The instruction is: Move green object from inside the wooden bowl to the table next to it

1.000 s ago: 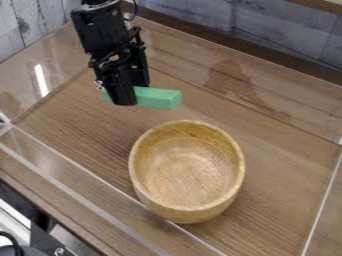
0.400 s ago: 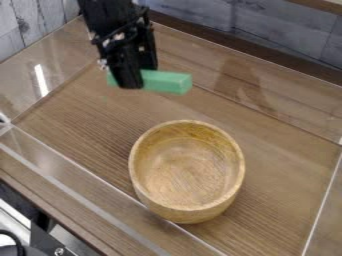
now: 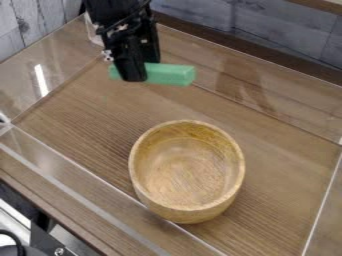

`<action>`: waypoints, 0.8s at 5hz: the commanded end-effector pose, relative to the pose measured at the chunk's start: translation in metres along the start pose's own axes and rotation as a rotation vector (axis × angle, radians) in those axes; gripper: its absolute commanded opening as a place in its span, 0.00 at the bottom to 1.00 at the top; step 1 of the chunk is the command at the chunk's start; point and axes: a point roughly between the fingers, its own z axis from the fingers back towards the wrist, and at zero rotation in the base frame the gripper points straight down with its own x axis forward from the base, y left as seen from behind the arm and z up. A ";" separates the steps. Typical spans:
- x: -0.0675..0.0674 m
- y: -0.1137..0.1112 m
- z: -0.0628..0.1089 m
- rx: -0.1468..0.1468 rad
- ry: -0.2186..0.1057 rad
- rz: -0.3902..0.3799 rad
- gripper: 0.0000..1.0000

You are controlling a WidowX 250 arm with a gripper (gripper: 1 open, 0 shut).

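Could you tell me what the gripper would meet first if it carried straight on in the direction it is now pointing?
Probably the bare table. The gripper, shut on the green object, points steeply downward, up and left of the wooden bowl. Nothing appears beneath it, though depth is uncertain from one view.

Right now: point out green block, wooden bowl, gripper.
green block (image 3: 171,74), camera view, exposed right half.
wooden bowl (image 3: 151,146), camera view, upper-left rim.
gripper (image 3: 131,70), camera view, between fingertips clamping the block.

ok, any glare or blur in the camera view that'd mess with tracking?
Camera view: low-res and soft overall; pale glare streaks on the acrylic wall at left and a sheen on the table; green object and wooden bowl stay clearly readable.
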 end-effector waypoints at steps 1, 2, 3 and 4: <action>0.009 0.002 0.002 -0.018 -0.006 -0.009 0.00; -0.002 -0.002 -0.007 -0.009 0.003 0.005 0.00; -0.012 -0.006 -0.015 0.001 0.012 0.018 0.00; -0.018 -0.030 -0.007 0.005 0.011 -0.016 0.00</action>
